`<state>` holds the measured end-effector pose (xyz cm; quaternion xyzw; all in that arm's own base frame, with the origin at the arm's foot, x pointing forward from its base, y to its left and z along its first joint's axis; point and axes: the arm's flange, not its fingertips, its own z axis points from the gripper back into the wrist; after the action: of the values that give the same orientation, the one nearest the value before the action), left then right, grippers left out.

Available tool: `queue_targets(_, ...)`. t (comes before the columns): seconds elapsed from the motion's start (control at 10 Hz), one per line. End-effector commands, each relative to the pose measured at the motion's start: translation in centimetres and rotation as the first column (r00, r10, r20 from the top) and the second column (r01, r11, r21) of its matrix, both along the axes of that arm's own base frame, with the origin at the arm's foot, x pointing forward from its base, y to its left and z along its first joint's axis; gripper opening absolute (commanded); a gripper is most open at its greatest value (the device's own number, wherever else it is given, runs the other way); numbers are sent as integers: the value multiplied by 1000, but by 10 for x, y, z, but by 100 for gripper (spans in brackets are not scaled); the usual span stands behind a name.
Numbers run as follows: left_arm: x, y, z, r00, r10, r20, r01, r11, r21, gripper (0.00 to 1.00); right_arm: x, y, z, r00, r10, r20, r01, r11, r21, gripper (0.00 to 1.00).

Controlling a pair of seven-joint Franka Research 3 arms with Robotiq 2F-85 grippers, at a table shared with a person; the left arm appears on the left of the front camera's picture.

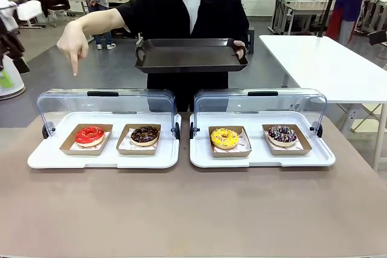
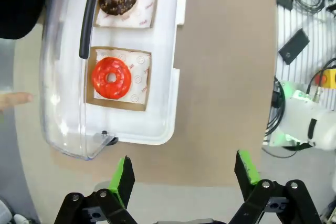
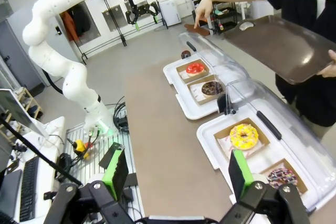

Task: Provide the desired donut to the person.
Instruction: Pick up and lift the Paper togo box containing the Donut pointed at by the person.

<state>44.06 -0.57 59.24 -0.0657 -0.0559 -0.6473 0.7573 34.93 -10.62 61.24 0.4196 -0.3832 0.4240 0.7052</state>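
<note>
Red glossy icing marks the donut (image 1: 90, 135) that the person's hand (image 1: 74, 43) points down toward, so it is probably the one wanted. This soft ring sits on printed paper in a shallow brown card holder (image 1: 68, 147), at the outer end of the white plastic tray (image 1: 103, 161) on the robot's left, beneath a raised clear domed lid (image 1: 103, 104). A chocolate donut (image 1: 145, 135) lies just beside it. The left fingers (image 2: 123, 177) and right fingers (image 3: 116, 169) stand wide open, holding nothing, above the matte brown desk (image 1: 193, 209). A hard pinch could smear the icing or crush the ring. A careless reach could strike the lid or take the neighbour. The card holder might lift along. The smooth dark serving tray (image 1: 190, 54) is held roughly level, but a donut could slide.
</note>
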Motion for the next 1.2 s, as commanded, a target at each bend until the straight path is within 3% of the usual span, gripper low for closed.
queue_targets(0.0,-4,-15,-29,998,12,62,-16,998,67,100,2,1,1,1000,10,15,-10,1000,15,100)
queue_targets(0.3,-13,-38,-73,991,-16,131,9,999,50,100,2,1,1,1000,10,15,-10,1000,15,100)
queue_targets(0.6,-23,-55,-111,992,-38,116,37,999,10,100,2,1,1,1000,10,15,-10,1000,15,100)
queue_targets(0.9,-7,-60,-140,989,-45,141,46,999,-7,100,2,1,1,1000,10,15,-10,1000,15,100)
queue_targets(1.0,-2,-59,-148,996,-27,85,28,1000,-11,100,2,1,1,1000,10,15,-10,1000,15,100)
queue_targets(1.1,-4,-57,-136,999,7,-38,-9,998,-68,100,2,1,1,1000,10,15,-10,1000,15,100)
